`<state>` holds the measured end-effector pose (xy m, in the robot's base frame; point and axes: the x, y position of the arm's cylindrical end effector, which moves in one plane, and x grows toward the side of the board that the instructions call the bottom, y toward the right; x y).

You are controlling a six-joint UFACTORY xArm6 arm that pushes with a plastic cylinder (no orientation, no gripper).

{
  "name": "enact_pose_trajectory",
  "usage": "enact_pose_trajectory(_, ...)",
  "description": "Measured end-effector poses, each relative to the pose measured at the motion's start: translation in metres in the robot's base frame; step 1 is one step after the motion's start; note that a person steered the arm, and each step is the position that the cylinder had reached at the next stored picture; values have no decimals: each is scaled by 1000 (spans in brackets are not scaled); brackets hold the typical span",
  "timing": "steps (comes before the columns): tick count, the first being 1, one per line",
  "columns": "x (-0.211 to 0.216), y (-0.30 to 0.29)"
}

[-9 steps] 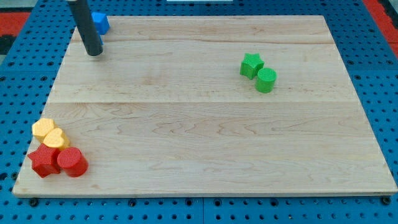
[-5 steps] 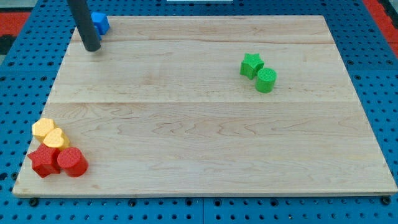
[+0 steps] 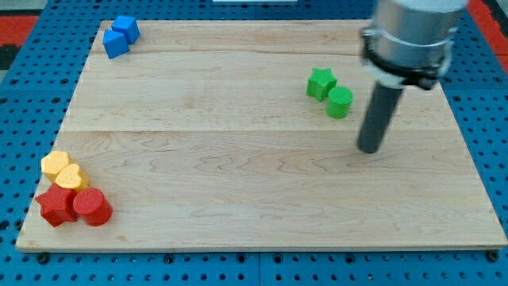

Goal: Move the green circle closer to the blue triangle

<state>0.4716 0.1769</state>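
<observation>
The green circle (image 3: 340, 103) sits on the wooden board (image 3: 254, 175) at the upper right, touching a green star (image 3: 321, 83) at its upper left. Two blue blocks lie at the top left corner: one (image 3: 115, 44) looks like the blue triangle, with a second blue block (image 3: 126, 28) just above and right of it. My tip (image 3: 369, 148) is down on the board, to the lower right of the green circle and clear of it.
At the lower left corner sits a cluster: two yellow blocks (image 3: 55, 164) (image 3: 72, 177), a red star (image 3: 55, 205) and a red cylinder (image 3: 92, 207). The arm's grey body (image 3: 409, 36) hangs over the upper right.
The rod has left the blue blocks at the top left and crossed to the right side, now beside the green circle. No block has moved.
</observation>
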Motion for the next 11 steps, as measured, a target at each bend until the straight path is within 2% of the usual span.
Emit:
enact_pose_trajectory(1,-30,5)
enact_pose_trajectory(4,-143,-145)
enact_pose_trajectory(6,-159,-200)
enact_pose_trajectory(8,-209,-296)
enact_pose_trajectory(9,-214,-328)
enact_pose_trajectory(11,-157,-325)
